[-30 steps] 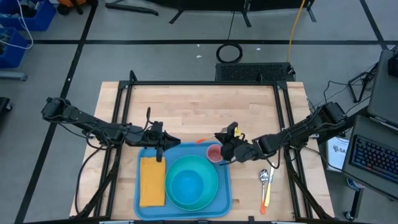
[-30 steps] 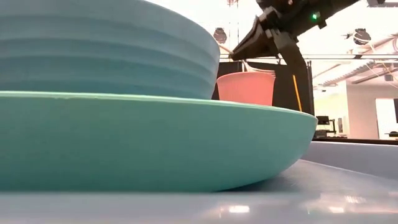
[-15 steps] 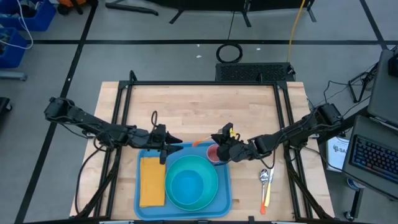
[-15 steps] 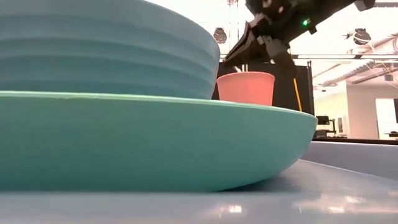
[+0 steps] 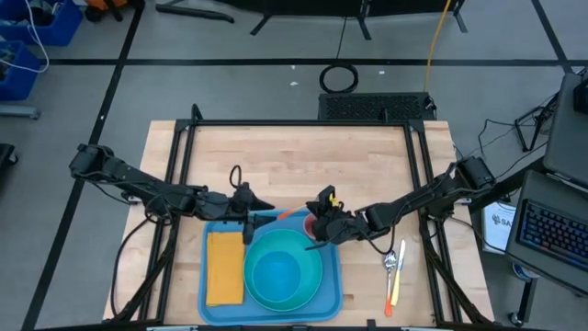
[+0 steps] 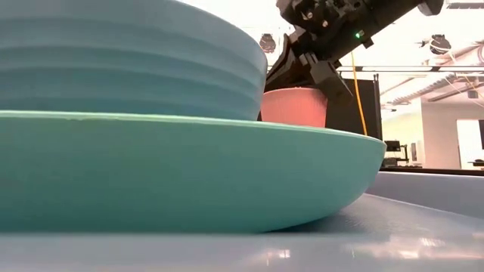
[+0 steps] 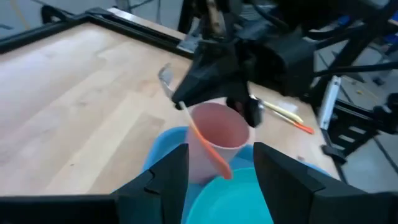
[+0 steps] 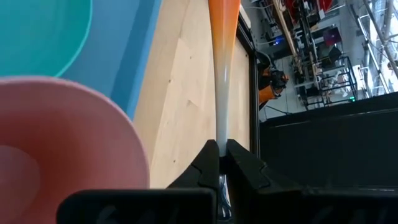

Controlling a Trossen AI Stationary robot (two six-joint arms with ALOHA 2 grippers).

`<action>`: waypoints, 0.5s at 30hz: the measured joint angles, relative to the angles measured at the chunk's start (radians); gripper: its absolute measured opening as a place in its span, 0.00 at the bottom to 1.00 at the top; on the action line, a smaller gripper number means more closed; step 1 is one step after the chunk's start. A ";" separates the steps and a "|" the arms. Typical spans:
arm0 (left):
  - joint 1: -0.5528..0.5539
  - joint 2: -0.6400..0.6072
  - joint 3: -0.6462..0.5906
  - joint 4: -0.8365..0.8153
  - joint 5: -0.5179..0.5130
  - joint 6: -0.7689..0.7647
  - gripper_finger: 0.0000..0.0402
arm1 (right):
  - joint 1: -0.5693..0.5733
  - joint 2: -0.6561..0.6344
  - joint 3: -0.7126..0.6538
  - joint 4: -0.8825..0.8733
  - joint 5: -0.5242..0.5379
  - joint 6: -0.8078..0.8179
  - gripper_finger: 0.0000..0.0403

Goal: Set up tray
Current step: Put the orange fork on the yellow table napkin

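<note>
The right gripper (image 5: 315, 221) is pinching its fingers (image 8: 208, 163) tight on an orange-handled utensil (image 8: 220, 68), its handle slanting across the pink cup (image 7: 214, 138) just below them. The left gripper (image 5: 249, 221) is holding its fingers (image 7: 168, 177) partly apart and empty, the cup just ahead. Below them the blue tray (image 5: 212, 296) is carrying the yellow napkin (image 5: 225, 268) and a teal plate (image 5: 310, 288) with a bowl (image 5: 278, 276). No writing is legible.

The high view looks straight down on the whole tabletop (image 5: 294, 156); the low view sits level against the plate (image 6: 189, 174); both share the pink cup (image 6: 295, 106).
</note>
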 joint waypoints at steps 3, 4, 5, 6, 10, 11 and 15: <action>0.000 0.000 0.000 0.000 -0.009 -0.001 0.46 | 0.000 0.000 0.000 0.002 0.001 0.002 0.00; 0.000 0.000 0.000 0.000 -0.009 -0.001 0.46 | 0.000 0.000 0.000 0.002 0.001 0.002 0.00; -0.001 0.000 0.000 0.002 -0.009 -0.001 0.46 | 0.000 0.000 0.000 0.002 0.001 0.002 0.00; -0.001 0.000 0.000 0.004 -0.008 -0.001 0.46 | 0.000 0.000 0.000 0.002 0.001 0.001 0.00; -0.006 0.000 0.000 0.003 0.010 -0.001 0.46 | 0.001 0.000 0.000 0.008 0.040 -0.018 0.00; -0.007 0.000 0.000 0.003 0.010 -0.001 0.46 | 0.003 0.000 0.000 0.011 0.053 -0.021 0.00; -0.006 0.000 0.000 0.002 0.009 0.002 0.46 | 0.005 0.000 0.000 0.010 0.057 -0.028 0.00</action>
